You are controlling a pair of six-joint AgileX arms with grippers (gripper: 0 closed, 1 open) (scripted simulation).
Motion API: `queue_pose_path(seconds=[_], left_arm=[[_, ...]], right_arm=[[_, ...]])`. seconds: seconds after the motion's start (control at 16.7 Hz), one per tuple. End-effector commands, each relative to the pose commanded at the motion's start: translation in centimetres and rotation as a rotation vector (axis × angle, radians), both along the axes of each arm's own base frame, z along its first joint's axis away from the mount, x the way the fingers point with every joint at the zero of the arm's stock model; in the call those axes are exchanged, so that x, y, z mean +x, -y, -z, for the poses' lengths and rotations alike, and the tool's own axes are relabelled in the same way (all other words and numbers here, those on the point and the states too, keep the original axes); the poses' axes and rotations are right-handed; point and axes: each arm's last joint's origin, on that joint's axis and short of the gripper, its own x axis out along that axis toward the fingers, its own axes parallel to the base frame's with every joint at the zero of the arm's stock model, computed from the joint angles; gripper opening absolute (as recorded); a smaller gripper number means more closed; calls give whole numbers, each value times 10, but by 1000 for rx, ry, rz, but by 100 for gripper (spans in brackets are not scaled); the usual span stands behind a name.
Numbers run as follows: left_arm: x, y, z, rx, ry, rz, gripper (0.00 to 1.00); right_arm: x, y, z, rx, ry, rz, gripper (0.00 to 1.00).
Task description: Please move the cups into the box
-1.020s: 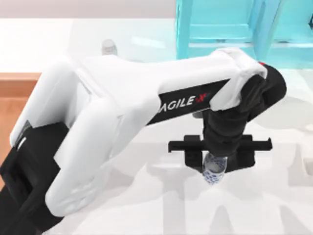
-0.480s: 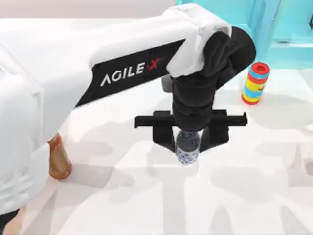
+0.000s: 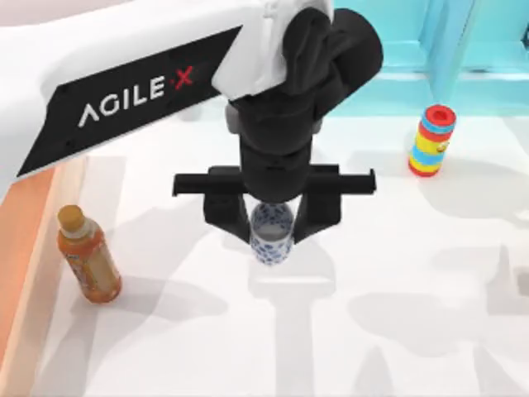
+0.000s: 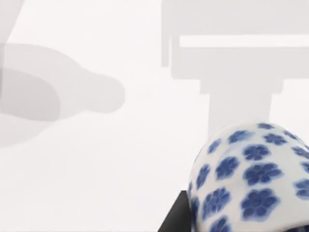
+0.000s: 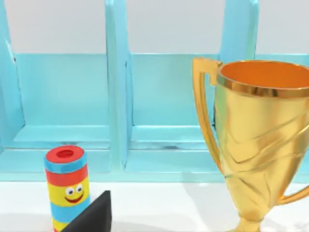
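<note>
The left gripper (image 3: 271, 217) has its jaws clamped on the white floral cup (image 3: 270, 232), one black finger on either side, holding it upright near the middle of the top view, above the surface (image 3: 397, 331). The box (image 3: 33, 240) shows as a light-brown wooden strip at nine o'clock, past the orange bottle (image 3: 88, 265), which stands at about nine o'clock from the cup. To carry well, I would keep the cup upright and high enough to pass over the bottle's cap and the box's raised rim, then lower it before releasing (a glazed, rounded wall seems likely to slip if the hold loosens early). In the left wrist view the cup (image 4: 251, 179) looks smooth and glossy, white with blue flowers. The rainbow-striped cylinder (image 3: 431, 141) stands at two o'clock by the turquoise shelf frame (image 3: 397, 50). The right wrist view faces that shelf, the cylinder (image 5: 66, 186) and a shiny gold trophy (image 5: 256, 140); whether the right gripper's jaws are open, I cannot tell.
</note>
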Motion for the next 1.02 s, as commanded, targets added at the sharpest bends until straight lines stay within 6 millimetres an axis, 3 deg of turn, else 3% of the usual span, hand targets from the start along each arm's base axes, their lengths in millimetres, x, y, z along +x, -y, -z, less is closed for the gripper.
queue_pose_path(seconds=[0.18,0.3,0.66,1.02], left_arm=[[6,-8,-1,5,-5,6,0],[20,-27,-3,10,-12,18,0],[71,-136,-17,3,-9,22,0],[83,-240,-27,0,-15,-42,0]], right_arm=[[0,0,0,0,0,0,100],[0,0,0,0,0,0,100],[0,0,0,0,0,0,100],[0,0,0,0,0,0,100]])
